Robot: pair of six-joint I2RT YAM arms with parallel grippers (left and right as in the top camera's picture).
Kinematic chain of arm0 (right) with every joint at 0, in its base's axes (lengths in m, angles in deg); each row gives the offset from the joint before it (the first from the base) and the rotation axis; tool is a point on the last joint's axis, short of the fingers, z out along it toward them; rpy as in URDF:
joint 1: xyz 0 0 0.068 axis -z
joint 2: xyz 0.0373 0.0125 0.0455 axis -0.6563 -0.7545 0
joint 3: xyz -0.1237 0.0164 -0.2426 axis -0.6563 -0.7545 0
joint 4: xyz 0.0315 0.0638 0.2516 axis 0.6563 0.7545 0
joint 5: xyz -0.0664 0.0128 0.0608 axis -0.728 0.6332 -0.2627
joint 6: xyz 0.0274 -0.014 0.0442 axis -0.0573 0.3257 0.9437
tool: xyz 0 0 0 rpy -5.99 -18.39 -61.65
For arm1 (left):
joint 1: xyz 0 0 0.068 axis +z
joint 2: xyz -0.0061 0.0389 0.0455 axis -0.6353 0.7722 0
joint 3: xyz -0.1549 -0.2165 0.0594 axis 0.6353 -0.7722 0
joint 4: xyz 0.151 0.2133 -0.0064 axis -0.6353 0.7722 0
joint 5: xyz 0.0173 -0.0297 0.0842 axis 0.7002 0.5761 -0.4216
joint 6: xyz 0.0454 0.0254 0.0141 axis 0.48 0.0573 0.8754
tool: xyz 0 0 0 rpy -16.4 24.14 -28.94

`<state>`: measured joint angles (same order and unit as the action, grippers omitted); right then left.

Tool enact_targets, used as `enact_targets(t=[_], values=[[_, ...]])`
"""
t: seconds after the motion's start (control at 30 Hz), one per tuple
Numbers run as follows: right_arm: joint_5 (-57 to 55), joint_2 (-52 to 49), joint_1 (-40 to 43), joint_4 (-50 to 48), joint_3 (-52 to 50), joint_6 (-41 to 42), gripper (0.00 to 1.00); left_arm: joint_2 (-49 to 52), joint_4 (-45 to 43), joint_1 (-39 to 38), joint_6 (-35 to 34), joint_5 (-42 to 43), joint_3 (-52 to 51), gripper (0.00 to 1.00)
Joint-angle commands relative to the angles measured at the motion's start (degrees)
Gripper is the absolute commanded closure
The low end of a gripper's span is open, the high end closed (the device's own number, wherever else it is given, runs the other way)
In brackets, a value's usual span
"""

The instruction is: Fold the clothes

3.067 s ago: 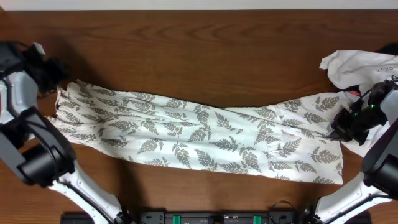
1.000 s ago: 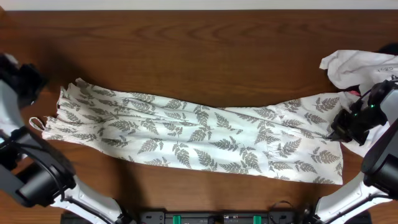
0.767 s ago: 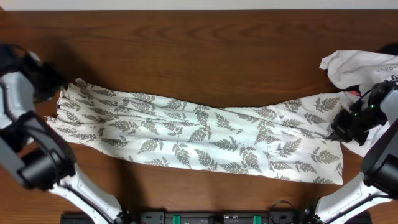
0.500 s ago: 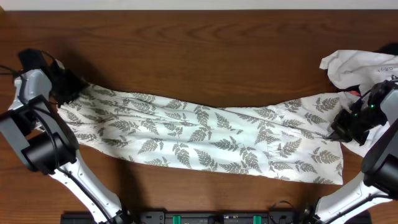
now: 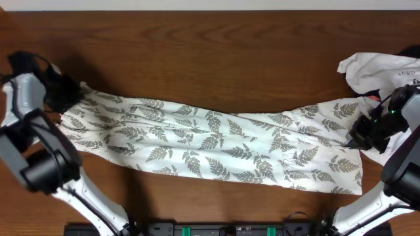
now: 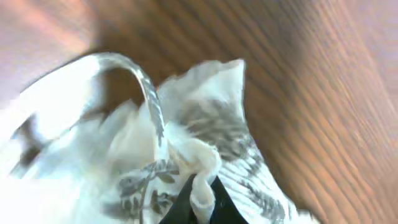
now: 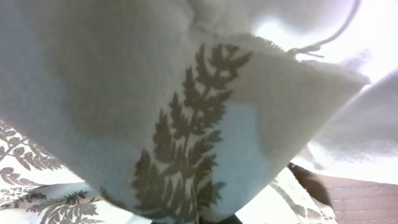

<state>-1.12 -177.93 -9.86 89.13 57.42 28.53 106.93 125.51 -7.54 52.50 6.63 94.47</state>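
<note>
The clothes (image 5: 216,147) are lying in a long strip across the brown table (image 5: 216,59), stretching from the left side to the right side. The left gripper (image 5: 71,94) is pinching shut on a little bunch of cloth at the far left corner, right by a thin strap loop (image 6: 146,87). The right gripper (image 5: 357,139) is shut too, pinching the right end of the clothes. Its own camera is mostly covered by leafy cloth, so the fingers are hard to see there. A plain white garment (image 5: 377,69) is sitting in a heap at the far right, near that end.

I am thinking the left arm is pulling the cloth out straight to the left while the right arm holds its end still. To do it well, they should be keeping their grips steady, so the thin cloth is not twisting. The left grip is holding only a small bunch, so pulling hard could be making it slip out. The right arm should be keeping still beside the white heap, so it is not dragging it along
</note>
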Motion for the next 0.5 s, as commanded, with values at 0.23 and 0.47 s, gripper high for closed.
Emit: enact_targets(t=[0.23, 0.47], values=[[-0.57, 0.42, 0.66, 0.02, -0.15, 0.39, 0.99, -7.52, 13.86, 3.19, -2.34, -15.04, -0.50, 0.94], [-0.57, 0.42, 0.66, 0.07, -0.15, 0.37, 0.99, -7.52, 16.13, 4.44, -2.73, -17.31, -2.64, 0.94]])
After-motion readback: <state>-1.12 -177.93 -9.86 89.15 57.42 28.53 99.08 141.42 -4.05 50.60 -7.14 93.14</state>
